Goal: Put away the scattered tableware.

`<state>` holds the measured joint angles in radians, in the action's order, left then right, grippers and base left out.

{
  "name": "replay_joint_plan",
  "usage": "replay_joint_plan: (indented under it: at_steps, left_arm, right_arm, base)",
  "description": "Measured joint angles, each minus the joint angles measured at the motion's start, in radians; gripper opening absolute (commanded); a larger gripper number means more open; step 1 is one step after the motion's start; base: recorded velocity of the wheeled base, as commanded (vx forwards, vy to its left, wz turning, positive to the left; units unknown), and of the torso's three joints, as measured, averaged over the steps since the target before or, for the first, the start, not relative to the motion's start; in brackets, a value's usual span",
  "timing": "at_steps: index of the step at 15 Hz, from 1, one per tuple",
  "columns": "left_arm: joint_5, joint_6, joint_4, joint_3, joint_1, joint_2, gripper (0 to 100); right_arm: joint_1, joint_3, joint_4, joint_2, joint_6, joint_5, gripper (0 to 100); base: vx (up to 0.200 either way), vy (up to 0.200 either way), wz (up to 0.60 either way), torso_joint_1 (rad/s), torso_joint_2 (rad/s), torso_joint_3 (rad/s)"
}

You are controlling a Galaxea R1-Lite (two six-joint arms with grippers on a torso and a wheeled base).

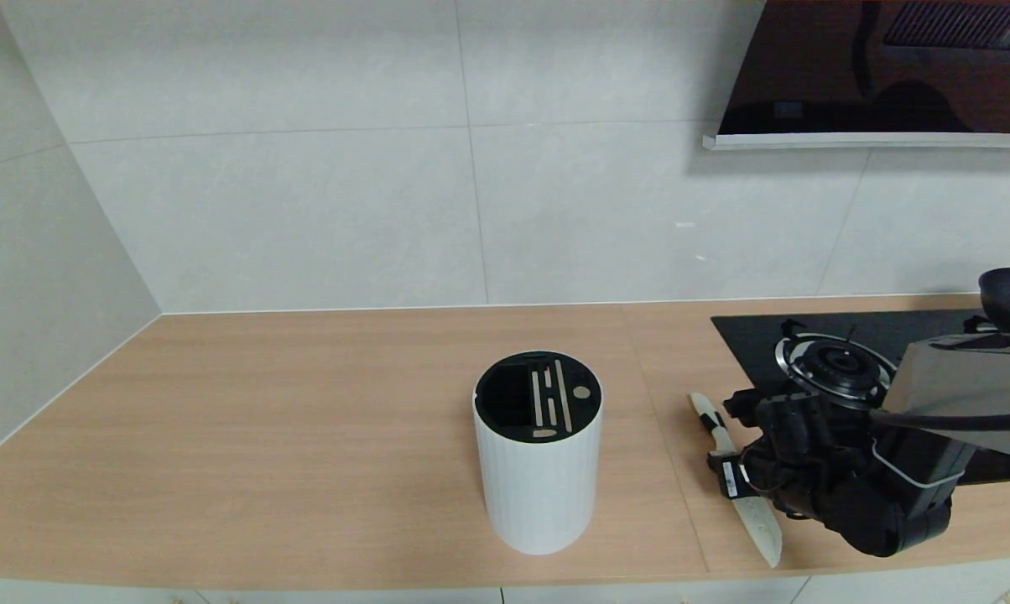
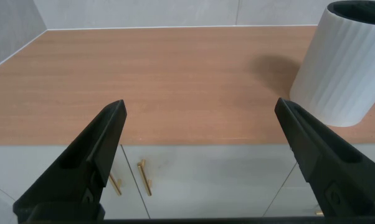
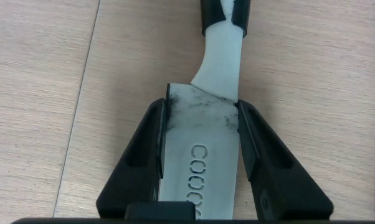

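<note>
On the wooden countertop (image 1: 262, 436), between the white slotted knife holder (image 1: 538, 478) and the gas burner (image 1: 836, 369), lay a white-bladed knife (image 1: 759, 520), flat, its dark-banded handle pointing toward the wall; the right gripper (image 3: 202, 162) sat low over it with a finger against each edge of the blade, so it appeared clamped on the knife just below the handle; the left gripper (image 2: 200, 109) hung spread apart and empty near the counter's front edge, beside the holder. The step in hand was judged to be lifting the knife for the holder; a grip across a thin, smooth blade would likely twist, so a slow, level lift would serve best; the blade would then need turning tip-down and lining up with one of the narrow slots in the holder's black top (image 1: 538, 394), not the small round hole; a skewed entry could tip the light-looking holder.
</note>
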<state>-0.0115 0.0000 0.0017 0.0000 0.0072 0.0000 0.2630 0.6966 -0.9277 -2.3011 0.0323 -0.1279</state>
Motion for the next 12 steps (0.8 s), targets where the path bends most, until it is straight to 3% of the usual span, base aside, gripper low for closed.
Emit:
replay_joint_plan:
  at_steps: [6, 12]
  left_arm:
    - [0.000, 0.004, 0.000, 0.000, 0.000, 0.000, 100]
    - [0.000, 0.003, 0.000, 0.000, 0.000, 0.000, 100]
  right_arm:
    - [0.000, -0.029, -0.031, 0.067, 0.001, -0.020, 0]
    - [0.047, -0.113, -0.044, 0.357, 0.000, -0.020, 0]
  base:
    - [0.000, 0.000, 0.00, 0.000, 0.00, 0.000]
    - [0.000, 0.000, 0.00, 0.000, 0.00, 0.000]
